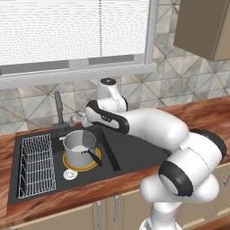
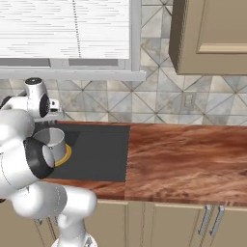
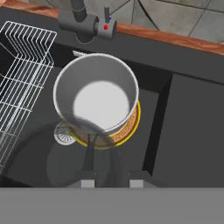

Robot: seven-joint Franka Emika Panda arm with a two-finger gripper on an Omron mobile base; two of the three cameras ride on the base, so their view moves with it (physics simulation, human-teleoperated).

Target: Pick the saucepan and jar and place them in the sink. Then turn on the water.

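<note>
Left base view – step: the saucepan (image 1: 80, 147) stands in the sink (image 1: 134, 155) on a yellow-rimmed round mat (image 1: 74, 162); judged set down, so the jar comes next, then the water.
Left base view – arm: it reaches forward over the basin, wrist bent down behind the pan, near the faucet (image 1: 59, 109); the wire rack (image 1: 37, 165) lies well to the pan's left.
Right base view – arm: the white elbow fills the left edge; the pan (image 2: 54, 143) peeks out beside it, on the mat (image 2: 66, 155).
Hand view – claw: the gripper (image 3: 109, 183) hovers above the pan (image 3: 97, 94), its tips parted around the see-through jar they hold.
Hand view – places: drain (image 3: 64, 134) just left of the handle; faucet base with red-dotted lever (image 3: 105, 26) beyond the pan.
Next move: lower the held jar into the sink, then let go.
</note>
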